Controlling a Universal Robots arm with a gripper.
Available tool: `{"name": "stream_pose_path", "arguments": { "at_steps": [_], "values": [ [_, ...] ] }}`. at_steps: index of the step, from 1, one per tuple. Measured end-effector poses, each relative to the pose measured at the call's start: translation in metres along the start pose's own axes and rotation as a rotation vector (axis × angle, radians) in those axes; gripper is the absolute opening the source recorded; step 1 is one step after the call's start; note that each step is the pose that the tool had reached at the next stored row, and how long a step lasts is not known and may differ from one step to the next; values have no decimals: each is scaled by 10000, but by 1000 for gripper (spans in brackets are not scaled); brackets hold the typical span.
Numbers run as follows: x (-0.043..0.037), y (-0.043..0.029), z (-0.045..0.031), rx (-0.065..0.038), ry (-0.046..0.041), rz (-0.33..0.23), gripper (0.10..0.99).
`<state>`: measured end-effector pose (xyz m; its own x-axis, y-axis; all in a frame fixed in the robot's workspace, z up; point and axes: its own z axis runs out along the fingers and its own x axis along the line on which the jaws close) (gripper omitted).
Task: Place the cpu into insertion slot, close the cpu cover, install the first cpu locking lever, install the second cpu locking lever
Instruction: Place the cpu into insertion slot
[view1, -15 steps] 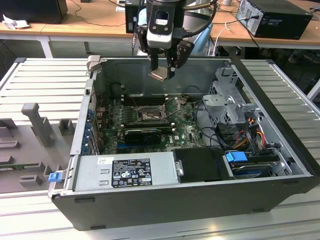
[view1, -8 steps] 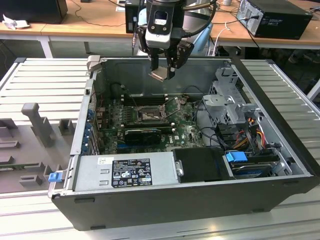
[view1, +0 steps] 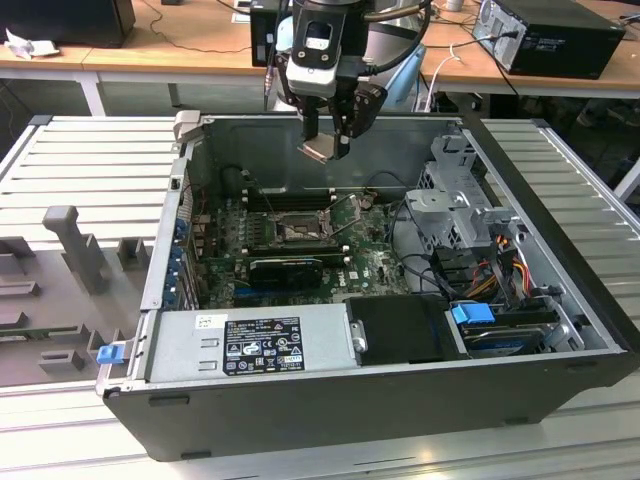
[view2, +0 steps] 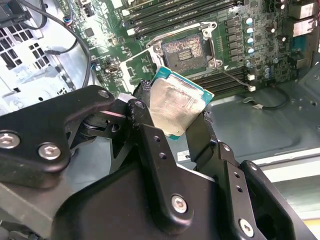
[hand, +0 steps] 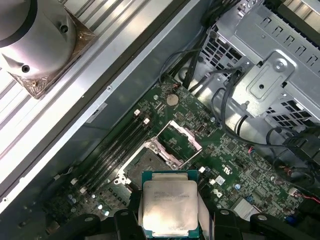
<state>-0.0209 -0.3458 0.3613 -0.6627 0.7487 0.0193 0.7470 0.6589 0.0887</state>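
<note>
My gripper (view1: 329, 142) hangs above the open computer case, shut on the cpu (view1: 322, 151), a flat square chip with a pale metallic face. In the second wrist view the cpu (view2: 177, 106) (hand: 169, 205) sits tilted between the black fingers (view2: 200, 135), well above the board. Below it on the green circuit board lies the insertion slot (view1: 298, 229) (view2: 185, 48) (hand: 142, 167), with nothing in its dark centre. The cpu cover (hand: 180, 140) (view2: 141, 67) stands flipped open beside the slot.
The case walls (view1: 330, 400) ring the board. A power supply (view1: 250, 345) sits at the front, and a drive cage (view1: 460, 205) with cables is on the exterior view's right. Long black memory slots (view2: 175, 12) and a black card (view1: 285, 268) flank the slot.
</note>
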Motion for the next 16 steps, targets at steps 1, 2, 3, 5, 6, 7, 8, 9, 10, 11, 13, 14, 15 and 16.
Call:
{"name": "stream_pose_path", "arguments": {
  "at_steps": [1,2,3,5,6,7,8,9,10,11,13,14,15,16],
  "values": [
    [0,0,0,-1,-4,44,525],
    [0,0,1,-3,-14,158,525],
    [0,0,2,-5,-21,238,525],
    [0,-1,9,-3,-61,581,525],
    [0,-1,14,-9,-84,842,525],
    [0,-2,18,-13,-107,1092,525],
    [-1,-2,22,-18,-131,1362,525],
    [0,-2,25,-21,-147,1546,525],
    [-1,-2,29,-24,-159,1687,525],
    [-1,-3,33,-27,-174,1855,525],
    [-1,-3,39,-34,-206,2216,525],
    [-1,-4,41,-36,-220,2372,525],
    [-1,-4,43,-40,-236,2550,525],
    [-1,-4,46,-46,-265,2884,525]
  ]
}}
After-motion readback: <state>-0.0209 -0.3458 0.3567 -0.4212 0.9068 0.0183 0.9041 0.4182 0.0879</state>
